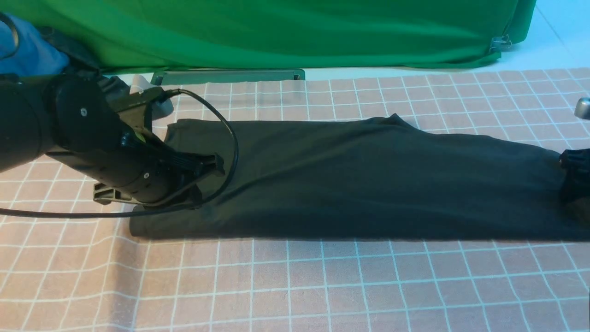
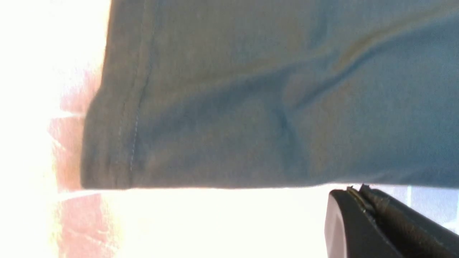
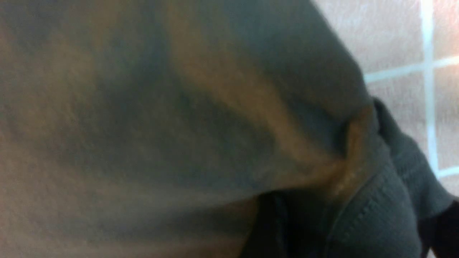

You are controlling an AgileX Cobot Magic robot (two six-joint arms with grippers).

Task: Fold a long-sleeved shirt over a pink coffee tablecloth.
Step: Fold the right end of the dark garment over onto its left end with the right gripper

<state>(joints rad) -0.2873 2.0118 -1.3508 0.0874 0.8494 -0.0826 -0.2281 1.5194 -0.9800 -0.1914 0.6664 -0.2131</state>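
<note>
One black cable (image 1: 60, 214) trails over the near-left squares and loops across the shirt's (image 1: 368, 180) left end, close by your left arm (image 1: 92, 138). Past that arm, at the far left, you have a blue garment (image 1: 27, 53) and a pale grey object (image 1: 161, 109). A silver knob (image 1: 583, 108) shows at the right edge.

The tablecloth (image 1: 295, 286) lies flat, with soft wrinkles at the near left. The shirt lies across its middle as one long dark band running left to right, with a small peak on its far edge. Behind the cloth a grey-green bar (image 1: 228, 76) lies along the table. Beyond it a green backdrop (image 1: 276, 32) hangs in folds, with a metal clip (image 1: 500, 44) at its right corner.

Your left gripper (image 1: 205, 180) sits low over the shirt's left end. Its wrist view shows one finger (image 2: 358, 225) beside the stitched edge, and the jaws are shut. Your right gripper (image 1: 575, 166) is at the shirt's right end, dark against the cloth. Its wrist view is filled with knit and a ribbed edge, so you cannot tell its grip.
</note>
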